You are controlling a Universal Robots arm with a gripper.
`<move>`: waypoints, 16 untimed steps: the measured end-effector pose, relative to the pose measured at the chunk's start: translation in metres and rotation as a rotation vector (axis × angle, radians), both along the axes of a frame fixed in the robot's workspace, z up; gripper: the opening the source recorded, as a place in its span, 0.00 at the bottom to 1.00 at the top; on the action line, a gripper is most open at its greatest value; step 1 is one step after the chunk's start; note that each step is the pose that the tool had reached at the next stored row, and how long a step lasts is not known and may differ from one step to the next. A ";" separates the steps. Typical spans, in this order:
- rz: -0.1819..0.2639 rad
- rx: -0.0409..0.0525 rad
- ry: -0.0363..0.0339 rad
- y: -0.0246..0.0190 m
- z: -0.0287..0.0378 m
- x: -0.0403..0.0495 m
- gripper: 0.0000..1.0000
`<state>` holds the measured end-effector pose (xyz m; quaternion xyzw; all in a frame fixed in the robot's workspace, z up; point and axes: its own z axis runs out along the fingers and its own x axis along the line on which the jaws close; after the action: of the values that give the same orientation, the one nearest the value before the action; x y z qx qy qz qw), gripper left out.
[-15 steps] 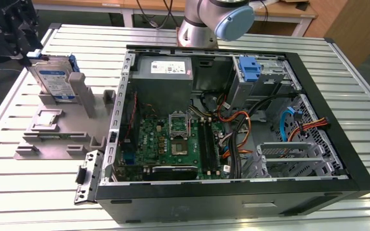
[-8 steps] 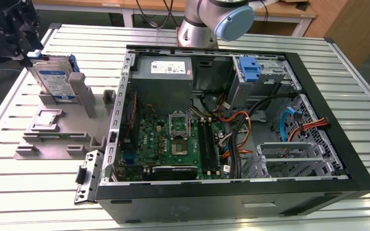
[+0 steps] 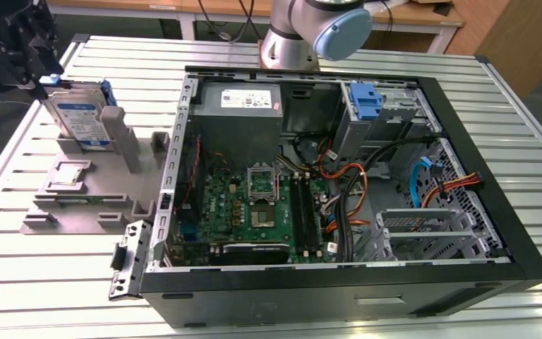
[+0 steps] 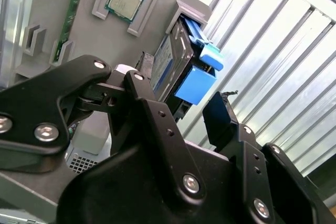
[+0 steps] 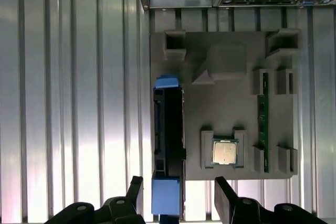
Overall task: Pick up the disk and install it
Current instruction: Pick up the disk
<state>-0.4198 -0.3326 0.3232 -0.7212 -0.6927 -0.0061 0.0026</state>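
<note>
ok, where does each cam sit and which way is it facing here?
Exterior view: off the arm, high, looking down on the open computer case, grey fixture and upright disk; arm and pincer show.
First wrist view: on the wrist, straight down on the fixture; the open pincer flanks the disk's end.
Second wrist view: on the wrist, oblique past the pincer toward the disk.
Shared: all show disk and fixture.

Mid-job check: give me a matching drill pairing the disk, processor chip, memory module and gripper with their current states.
1 disk
2 processor chip
3 memory module
4 gripper

A lies flat in a recess of the grey fixture
B jaws open, either side of the disk's end
C green, on edge in a narrow slot
D on edge along the fixture's side, blue-framed

Pairs: 1-D, 2-A, 3-C, 4-B
</note>
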 end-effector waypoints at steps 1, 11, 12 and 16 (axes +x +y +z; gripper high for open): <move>0.000 -0.0001 -0.0005 0.0004 -0.0009 -0.0005 0.65; 0.000 -0.0127 -0.0123 0.0051 -0.0078 -0.0058 0.65; 0.000 -0.0129 -0.0120 0.0053 -0.0082 -0.0057 0.65; 0.000 -0.0121 -0.0120 0.0064 -0.0104 -0.0058 0.65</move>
<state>-0.4256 -0.3261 0.3127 -0.7211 -0.6928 -0.0063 -0.0059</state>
